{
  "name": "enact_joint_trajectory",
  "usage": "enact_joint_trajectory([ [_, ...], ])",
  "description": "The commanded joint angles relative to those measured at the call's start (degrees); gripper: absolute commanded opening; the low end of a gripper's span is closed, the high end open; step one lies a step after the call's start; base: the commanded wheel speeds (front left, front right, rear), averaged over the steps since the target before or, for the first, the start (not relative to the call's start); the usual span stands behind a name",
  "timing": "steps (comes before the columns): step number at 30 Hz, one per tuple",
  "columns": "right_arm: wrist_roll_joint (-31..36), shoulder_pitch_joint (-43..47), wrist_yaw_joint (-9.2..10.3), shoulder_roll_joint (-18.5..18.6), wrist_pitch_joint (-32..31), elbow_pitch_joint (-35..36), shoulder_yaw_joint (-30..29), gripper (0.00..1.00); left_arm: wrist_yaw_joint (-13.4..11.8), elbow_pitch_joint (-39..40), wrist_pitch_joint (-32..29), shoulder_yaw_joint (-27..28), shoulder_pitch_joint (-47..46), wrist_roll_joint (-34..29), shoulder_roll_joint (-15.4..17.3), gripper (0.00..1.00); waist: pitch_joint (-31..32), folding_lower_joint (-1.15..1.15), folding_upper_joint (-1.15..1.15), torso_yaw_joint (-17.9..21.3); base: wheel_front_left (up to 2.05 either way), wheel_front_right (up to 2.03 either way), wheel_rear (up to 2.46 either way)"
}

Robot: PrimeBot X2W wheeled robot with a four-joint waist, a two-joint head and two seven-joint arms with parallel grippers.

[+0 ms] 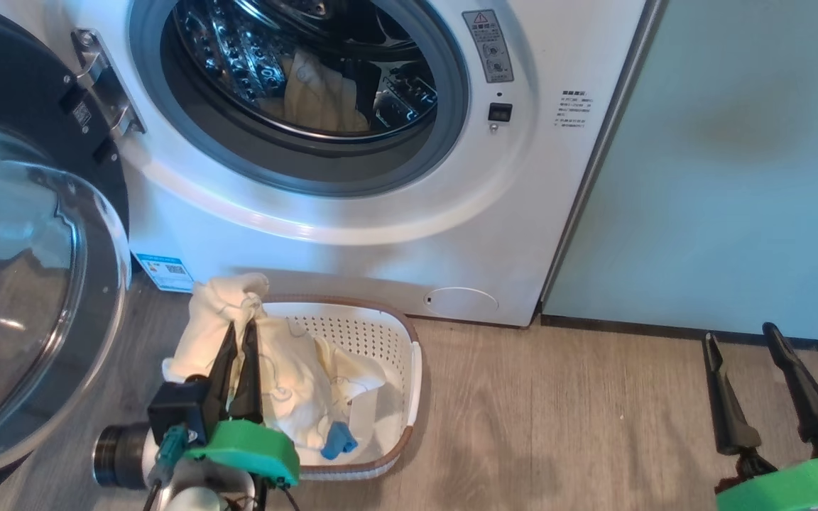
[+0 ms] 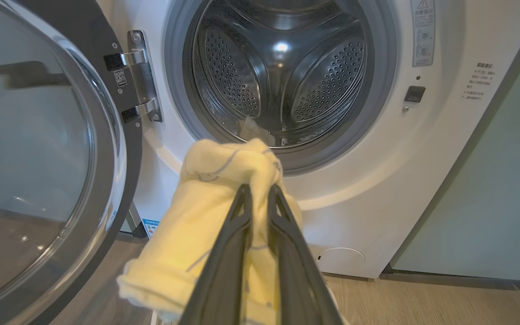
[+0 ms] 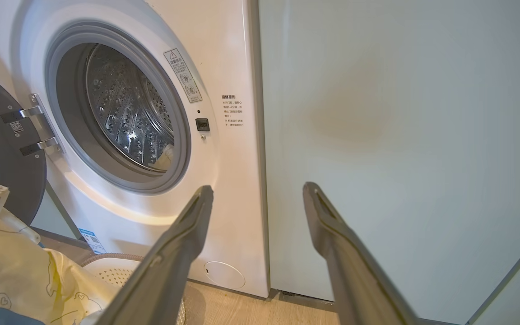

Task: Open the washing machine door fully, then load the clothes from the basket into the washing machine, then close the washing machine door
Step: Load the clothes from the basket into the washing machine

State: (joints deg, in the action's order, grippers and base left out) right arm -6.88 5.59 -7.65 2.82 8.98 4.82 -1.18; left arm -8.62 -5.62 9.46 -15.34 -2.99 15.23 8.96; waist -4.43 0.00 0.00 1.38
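The left hand [image 1: 242,330] sits at the lower left of the head view. Its two dark fingers are pressed close together on a pale yellow garment [image 1: 214,312], which bunches over the fingertips and hangs down their left side. In the left wrist view the same garment [image 2: 206,203] wraps the fingertips at the lower middle of the frame. The drum [image 2: 282,76] opens directly beyond it in the upper middle.

The basket [image 1: 412,355] stands on the floor [image 1: 558,411] at the lower middle of the head view, just in front of the washing machine [image 1: 380,241]. The rest of the held garment hangs over its left half, with a bit of blue trim [image 1: 338,440] at the near edge. Whether the pinched garment is free of the basket I cannot tell. Another pale yellow piece [image 1: 317,96] lies at the bottom of the drum, in the upper middle of the frame.

The washing machine door [image 1: 25,284] is swung open along the left edge, its glass bowl bulging toward the camera.

The left forearm enters from the bottom edge, with the fingers pointing up the frame over the basket's left end. The right hand [image 1: 739,335] is at the lower right above the floor. Its fingers are spread wide around nothing and point toward the pale green cabinet panel [image 1: 735,177].
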Motion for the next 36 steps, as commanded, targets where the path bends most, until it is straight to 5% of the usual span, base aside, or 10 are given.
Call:
enact_joint_trajectory([
  [1, 0.36, -1.24, 0.16, 0.27, 0.07, 1.97, 1.35, 1.0, -0.31, 2.34, 0.05, 1.84, -1.6, 0.37, 1.08, 0.0, -0.14, 0.0, 0.0, 0.0, 0.0, 0.0, 0.0],
  [18, -0.94, -4.35, 0.16, 0.2, 1.47, 2.11, 1.75, 1.0, 1.78, -4.01, -0.66, 2.71, -11.81, 3.14, 1.23, 0.0, -8.62, 0.0, 0.0, 3.37, 0.0, 0.0, 0.0],
  [36, -3.44, -11.49, 0.16, 0.14, 5.21, -0.88, 2.78, 1.0, 5.29, -16.96, -4.09, 5.44, -38.28, 4.91, 5.24, 0.0, -22.4, 0.0, 0.0, 7.61, 0.0, 0.0, 0.0],
])
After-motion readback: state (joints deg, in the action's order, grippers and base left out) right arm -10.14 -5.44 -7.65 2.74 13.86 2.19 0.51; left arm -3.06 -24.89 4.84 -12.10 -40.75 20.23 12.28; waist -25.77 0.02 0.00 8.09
